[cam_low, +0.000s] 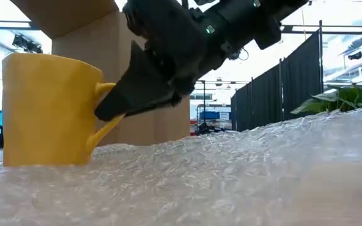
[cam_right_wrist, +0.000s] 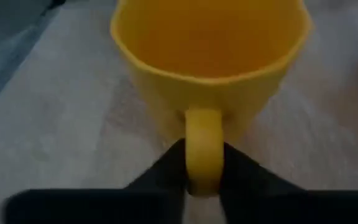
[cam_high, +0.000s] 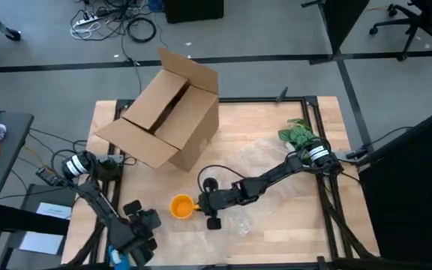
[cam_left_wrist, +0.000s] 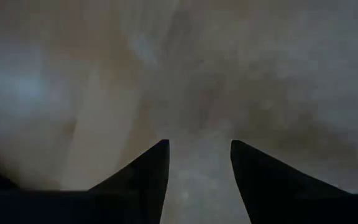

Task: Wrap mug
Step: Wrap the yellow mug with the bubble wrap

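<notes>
1. the right gripper (cam_right_wrist: 204, 171) is closed on the loop handle of the mug (cam_high: 181, 206)
2. the mug stands upright on the bubble wrap (cam_low: 244, 176), near the table's front edge
3. it looks glossy, stiff and breakable, so the handle is the safest place to hold
4. the left gripper (cam_left_wrist: 199, 163) waits at the near left, fingers apart

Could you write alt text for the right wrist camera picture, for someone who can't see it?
A yellow mug stands upright and empty on the crinkly clear plastic sheet, seen from just behind its handle. The right arm's tool has its two dark fingers closed on that loop handle, one on each side.
</notes>
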{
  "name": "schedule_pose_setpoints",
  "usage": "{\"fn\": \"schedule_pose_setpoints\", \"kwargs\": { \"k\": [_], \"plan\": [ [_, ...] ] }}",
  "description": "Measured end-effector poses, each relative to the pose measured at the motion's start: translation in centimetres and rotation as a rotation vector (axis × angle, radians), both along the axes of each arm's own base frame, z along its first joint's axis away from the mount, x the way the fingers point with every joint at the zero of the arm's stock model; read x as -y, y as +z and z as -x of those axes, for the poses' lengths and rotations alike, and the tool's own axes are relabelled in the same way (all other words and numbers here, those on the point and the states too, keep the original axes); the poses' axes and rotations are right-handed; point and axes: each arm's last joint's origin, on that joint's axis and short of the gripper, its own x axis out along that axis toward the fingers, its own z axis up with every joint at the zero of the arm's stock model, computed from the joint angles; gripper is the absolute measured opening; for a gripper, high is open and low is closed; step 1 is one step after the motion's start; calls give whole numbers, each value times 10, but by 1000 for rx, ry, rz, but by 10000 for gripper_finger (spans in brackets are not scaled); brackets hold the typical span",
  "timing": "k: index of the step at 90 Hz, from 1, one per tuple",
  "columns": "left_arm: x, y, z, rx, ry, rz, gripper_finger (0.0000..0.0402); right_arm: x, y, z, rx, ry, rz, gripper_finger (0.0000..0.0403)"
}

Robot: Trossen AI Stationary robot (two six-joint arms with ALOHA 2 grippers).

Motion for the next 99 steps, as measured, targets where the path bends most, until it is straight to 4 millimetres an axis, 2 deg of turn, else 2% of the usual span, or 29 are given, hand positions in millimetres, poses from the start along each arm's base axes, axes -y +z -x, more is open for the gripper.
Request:
{"fn": "schedule_pose_setpoints", "kwargs": {
  "k": [15, 40, 49, 57, 68, 76, 89, 99],
  "plan": [
    [-22, -10, 0, -101, -41, -61, 156, -3, 13, 3, 31, 13, 0, 15],
    [-45, -9, -14, -199, -141, -135, 156, -11, 26, 3, 107, 48, -49, 13],
    [-50, -1, -15, -204, -178, -133, 156, -19, 19, 1, 140, 69, -65, 13],
    [-55, 17, -11, -213, -174, -144, 156, -25, 2, 1, 111, 100, -60, 13],
    [-52, 48, 3, -166, -130, -84, 156, -30, -2, 1, 132, 119, -51, 13],
    [-44, 62, 13, -85, -92, 13, 156, -31, -2, 1, 128, 123, -40, 16],
    [-34, 68, 30, -61, 2, 78, 157, -31, -1, 1, 137, 127, -16, 64],
    [-30, 61, 32, -22, 77, 112, 160, -31, -1, 1, 137, 135, 5, 107]
  ]
}}
